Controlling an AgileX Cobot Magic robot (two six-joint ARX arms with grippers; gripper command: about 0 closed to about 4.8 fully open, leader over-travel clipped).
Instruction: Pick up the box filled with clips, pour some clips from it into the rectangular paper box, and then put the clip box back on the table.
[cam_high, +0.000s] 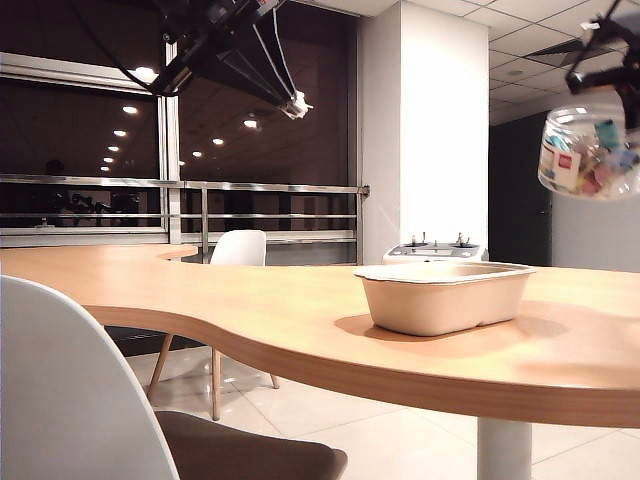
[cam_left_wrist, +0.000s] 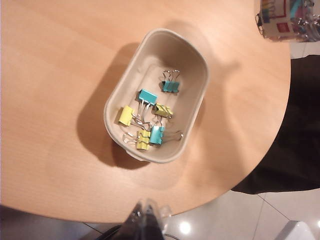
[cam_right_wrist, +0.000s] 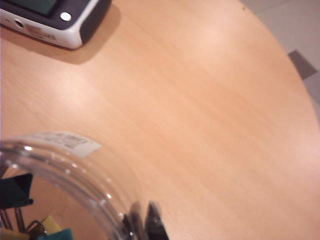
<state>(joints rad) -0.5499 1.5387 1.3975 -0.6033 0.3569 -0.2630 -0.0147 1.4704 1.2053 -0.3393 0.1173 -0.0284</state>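
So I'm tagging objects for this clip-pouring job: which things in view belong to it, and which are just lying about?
Belong to the job:
- clip jar, held in the air by the right gripper
- binder clips lying in the tub
- paper tub
- table

Just lying about:
- white-grey device with knobs
- white chairs
- left gripper, shut and empty, above the tub

1. Right claw (cam_right_wrist: 145, 220), clamped on the jar (cam_high: 588, 152), hangs high over the bench (cam_high: 300, 300); open air below it.
2. Under and beside that claw, bare wood; the device (cam_right_wrist: 50, 20) sits well apart.
3. Left claw (cam_left_wrist: 146, 212), shut, hovers high above the tub (cam_left_wrist: 192, 60); nothing between.
4. Clips (cam_left_wrist: 150, 117) cover part of the tub floor.
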